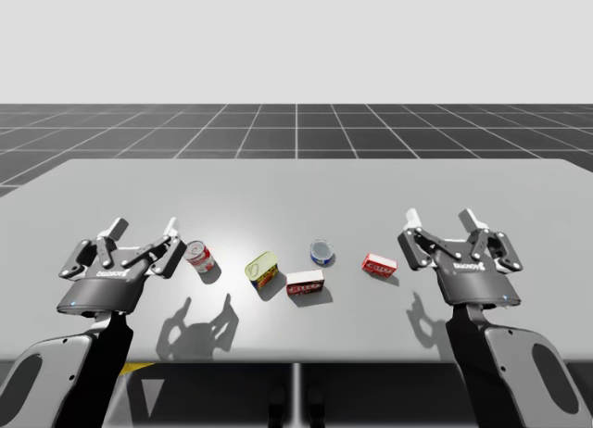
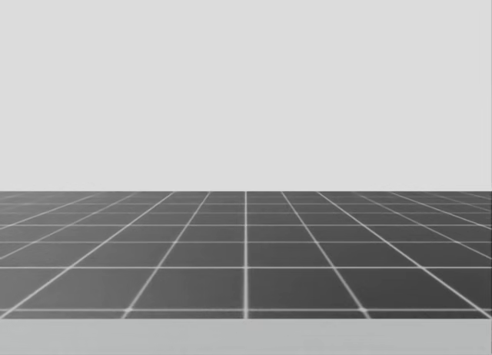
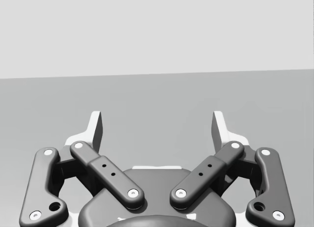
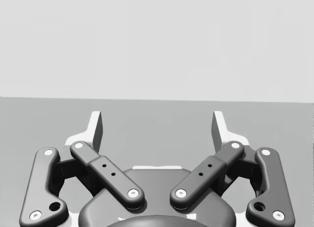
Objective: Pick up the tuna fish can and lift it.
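The tuna fish can (image 1: pixel 321 252), the low round blue one, is sitting near the middle of the table (image 1: pixel 296 182), a little toward the near edge, and nothing is gripping it yet. My left claw (image 1: pixel 143 230) is hovering toward the left edge and my right claw (image 1: pixel 441 219) toward the right edge. Both are keeping their fingers apart and holding nothing.

The danger is coming from the crowding. A red and white box (image 1: pixel 305 283) is lying just beside the can on its near side, and a small red box (image 1: pixel 379 264) is lying between the can and my right claw. If that claw is coming in low from the right edge, a finger is probably pushing the red box into the can. The can is also very low, so a claw that is stopping too high is catching only the rim and slipping off. My head is looking over the far edge at the floor (image 2: pixel 246 255), so it is not helping the aim.
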`<state>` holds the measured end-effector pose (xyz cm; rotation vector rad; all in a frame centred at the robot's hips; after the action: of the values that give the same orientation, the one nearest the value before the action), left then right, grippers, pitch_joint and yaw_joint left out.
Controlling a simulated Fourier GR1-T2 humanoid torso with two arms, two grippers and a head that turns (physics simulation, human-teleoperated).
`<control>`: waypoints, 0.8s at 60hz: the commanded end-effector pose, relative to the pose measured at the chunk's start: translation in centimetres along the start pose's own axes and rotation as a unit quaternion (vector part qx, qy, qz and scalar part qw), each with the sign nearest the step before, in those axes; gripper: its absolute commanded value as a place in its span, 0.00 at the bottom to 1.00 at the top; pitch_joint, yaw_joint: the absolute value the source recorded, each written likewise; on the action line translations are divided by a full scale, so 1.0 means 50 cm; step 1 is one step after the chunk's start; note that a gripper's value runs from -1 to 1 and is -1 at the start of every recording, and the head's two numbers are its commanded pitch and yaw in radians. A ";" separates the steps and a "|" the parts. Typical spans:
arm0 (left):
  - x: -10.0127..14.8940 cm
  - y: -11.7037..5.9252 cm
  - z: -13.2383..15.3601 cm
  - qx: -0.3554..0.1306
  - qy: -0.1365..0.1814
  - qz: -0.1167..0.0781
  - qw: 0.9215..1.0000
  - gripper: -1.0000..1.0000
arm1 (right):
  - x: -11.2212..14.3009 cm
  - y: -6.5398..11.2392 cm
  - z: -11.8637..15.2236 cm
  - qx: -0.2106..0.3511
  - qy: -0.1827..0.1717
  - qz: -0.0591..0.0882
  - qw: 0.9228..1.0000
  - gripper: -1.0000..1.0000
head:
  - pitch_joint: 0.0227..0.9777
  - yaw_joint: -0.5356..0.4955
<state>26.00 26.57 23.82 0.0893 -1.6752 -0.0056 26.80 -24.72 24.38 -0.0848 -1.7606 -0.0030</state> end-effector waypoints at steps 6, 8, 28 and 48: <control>-0.001 0.000 0.000 -0.002 0.000 0.000 1.000 0.00 | 0.016 -0.001 0.010 -0.003 -0.015 -0.014 1.000 0.00 | 0.07 0.52; -0.001 0.000 0.000 -0.002 0.000 0.000 1.000 0.00 | 0.016 -0.002 0.009 0.008 -0.013 -0.017 1.000 0.00 | 0.09 0.52; -0.002 -0.001 -0.001 -0.001 0.001 -0.002 1.000 0.00 | 0.003 -0.001 -0.002 -0.006 0.006 -0.011 1.000 0.00 | 0.43 0.53; -0.002 -0.001 -0.002 -0.002 0.000 -0.007 1.000 0.00 | -0.005 0.006 -0.005 -0.003 0.009 0.003 1.000 0.00 | 0.71 0.46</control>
<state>26.11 26.54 23.71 0.0955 -1.6736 -0.0155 27.01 -24.59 24.40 -0.0854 -1.7464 -0.0151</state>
